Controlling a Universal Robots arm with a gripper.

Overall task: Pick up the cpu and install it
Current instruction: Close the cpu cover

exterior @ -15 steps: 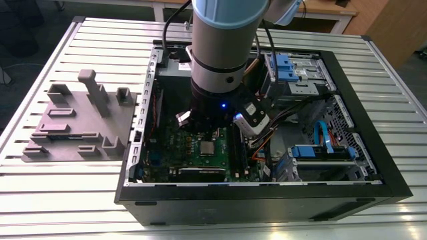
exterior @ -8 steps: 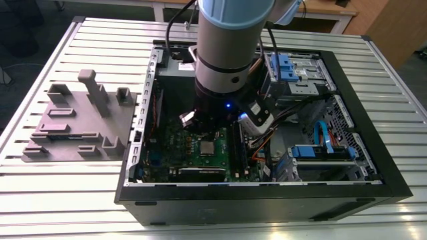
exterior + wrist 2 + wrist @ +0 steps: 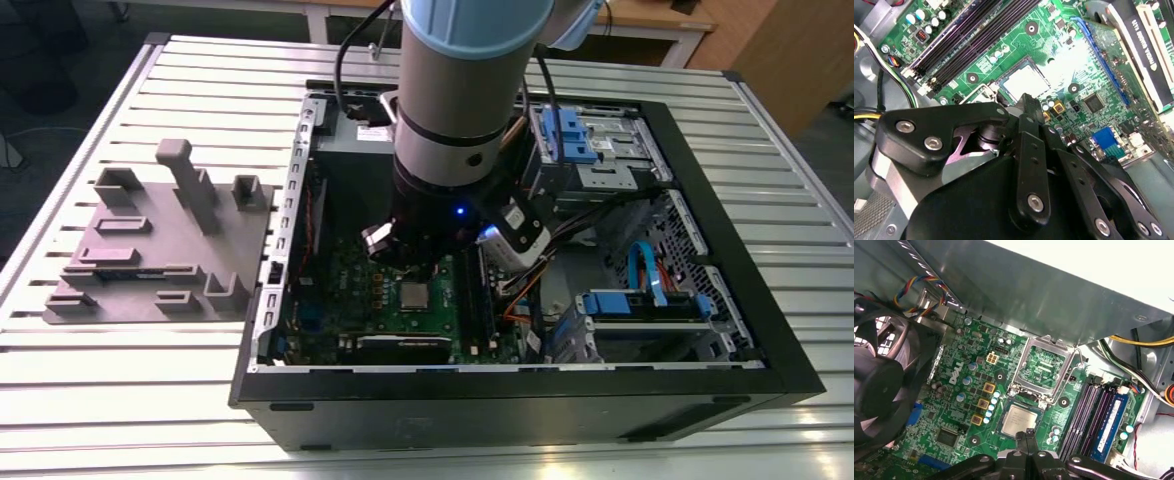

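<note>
The cpu (image 3: 415,294) lies flat in its socket on the green motherboard (image 3: 400,320) inside the open computer case, silver top up. In both wrist views the cpu (image 3: 1019,420) (image 3: 1026,80) sits just beyond my fingertips. My gripper (image 3: 1028,434) hangs directly above it, its black fingers (image 3: 1026,130) pressed together with nothing between them. The socket's metal load plate (image 3: 1043,365) stands flipped open beside the cpu, with its wire lever (image 3: 1081,365) raised.
The black case wall (image 3: 534,385) rings the work area. A black fan (image 3: 884,375) sits close by, memory slots (image 3: 1094,415) and loose cables (image 3: 1139,342) on the other side. A grey blocky fixture (image 3: 160,240) stands on the slatted table at the exterior view's left.
</note>
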